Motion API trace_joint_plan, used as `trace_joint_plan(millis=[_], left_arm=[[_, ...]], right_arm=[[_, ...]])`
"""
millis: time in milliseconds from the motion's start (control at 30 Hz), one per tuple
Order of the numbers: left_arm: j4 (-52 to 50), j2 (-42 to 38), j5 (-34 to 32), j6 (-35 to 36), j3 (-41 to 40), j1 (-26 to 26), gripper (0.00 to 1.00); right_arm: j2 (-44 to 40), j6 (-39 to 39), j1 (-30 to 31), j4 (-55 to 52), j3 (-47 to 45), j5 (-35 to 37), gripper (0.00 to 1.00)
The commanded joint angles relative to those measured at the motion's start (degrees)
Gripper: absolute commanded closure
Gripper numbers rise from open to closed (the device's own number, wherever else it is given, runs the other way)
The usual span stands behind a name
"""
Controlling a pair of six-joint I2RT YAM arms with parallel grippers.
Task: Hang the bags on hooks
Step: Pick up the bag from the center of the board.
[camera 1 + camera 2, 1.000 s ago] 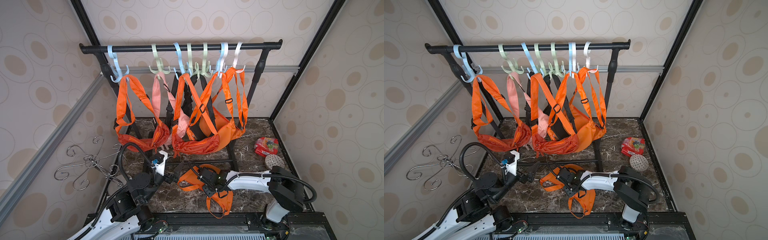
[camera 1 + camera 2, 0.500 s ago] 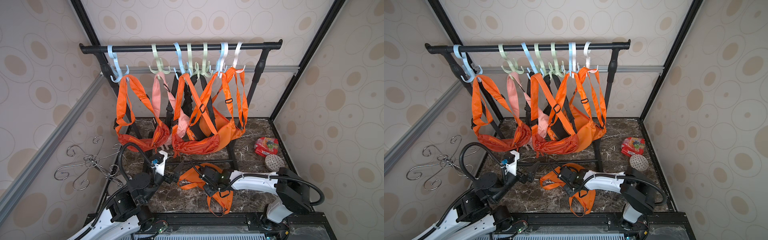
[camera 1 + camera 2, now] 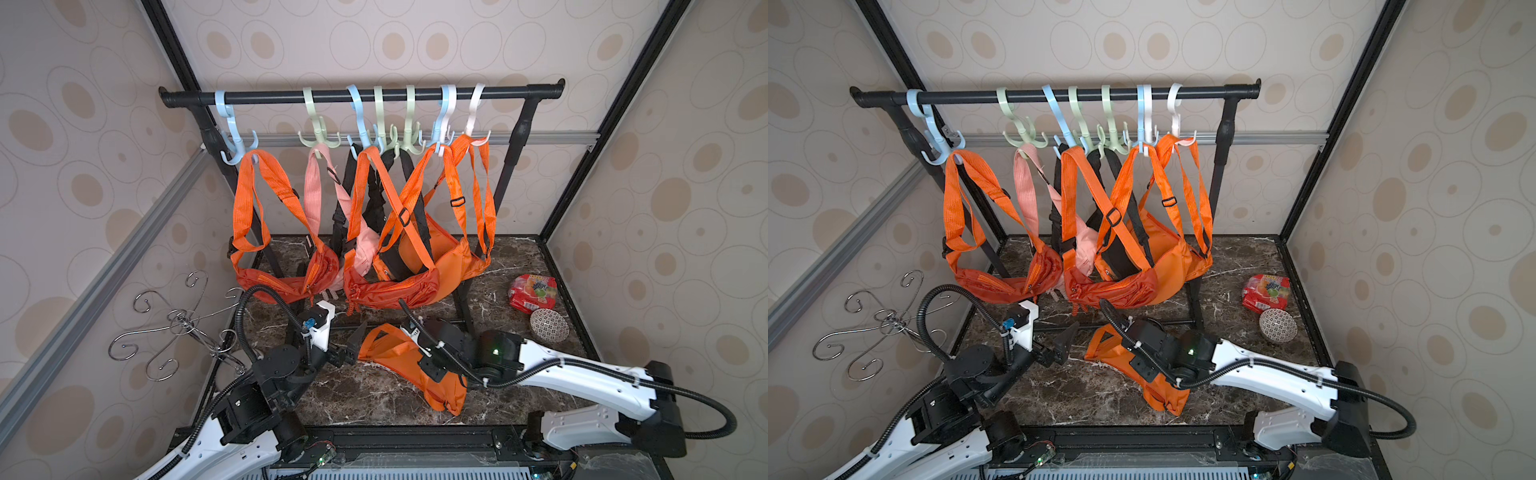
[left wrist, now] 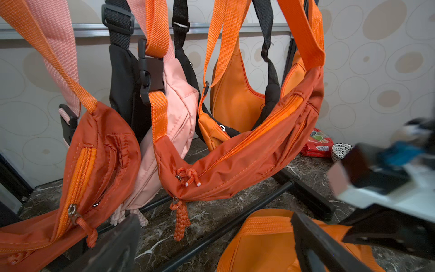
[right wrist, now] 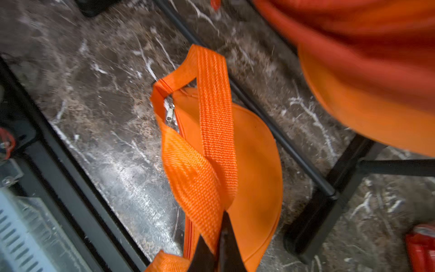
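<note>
Bag: the orange bag (image 3: 446, 392) lies on the table (image 3: 357, 399) in front of the rack (image 3: 519, 133), between the two grippers and on no hook.
Hidden from above: the right arm (image 3: 582, 370) covers part of the bag's upper side, but in both top views I see most of its body.
Right gripper: from above I cannot see its fingertips. The right wrist view shows the right gripper (image 5: 216, 237) with its fingers pressed together, pinching the strap (image 5: 213, 113).
Strap: it loops from the zip end across the bag's body, and one stretch runs out of that view beside the fingers.
Blur: the right wrist view is smeared, so the hanging bag above it is only an orange mass to me.
Left gripper: the left gripper (image 3: 355, 343) sits just beside the bag, fingers spread wide with nothing between them.
Left wrist view: both fingers are cut off at the edge. One overlaps the bag's near end, and I cannot tell whether it touches. The right arm is a blur here.
Rack: the hooks (image 3: 232, 139) show only from above. The hanging bags (image 3: 390, 286) crowd the middle, with the black ones mostly behind orange ones. I cannot tell which prong carries which strap there.
Edges: the pack (image 3: 533, 293) and bowl (image 3: 549, 325) are whole from above. In the left wrist view the right arm cuts off the bowl's side.
Wire stand: the wire stand (image 3: 178, 328) appears in the top views alone.
</note>
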Motion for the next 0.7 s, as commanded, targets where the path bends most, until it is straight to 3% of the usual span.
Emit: trace_joint_plan(millis=[0, 200, 533, 667], left_arm=[[1.18, -0.17, -1.59, 2.27, 2.89, 0.08, 0.0], [3.63, 3.14, -0.83, 3.36, 4.72, 0.14, 0.0], [6.91, 5.77, 0.74, 2.44, 5.63, 0.09, 0.0], [7.28, 6.2, 1.13, 2.31, 5.52, 0.13, 0.0]], right_arm=[[-7.97, -11.66, 1.35, -3.76, 6.75, 13.22, 1.0], [-11.36, -30.06, 1.43, 10.86, 14.85, 18.01, 1.0], [1.38, -53.83, 0.87, 32.2, 31.89, 12.82, 1.0], [7.27, -56.22, -2.95, 33.48, 41.12, 9.21, 1.0]])
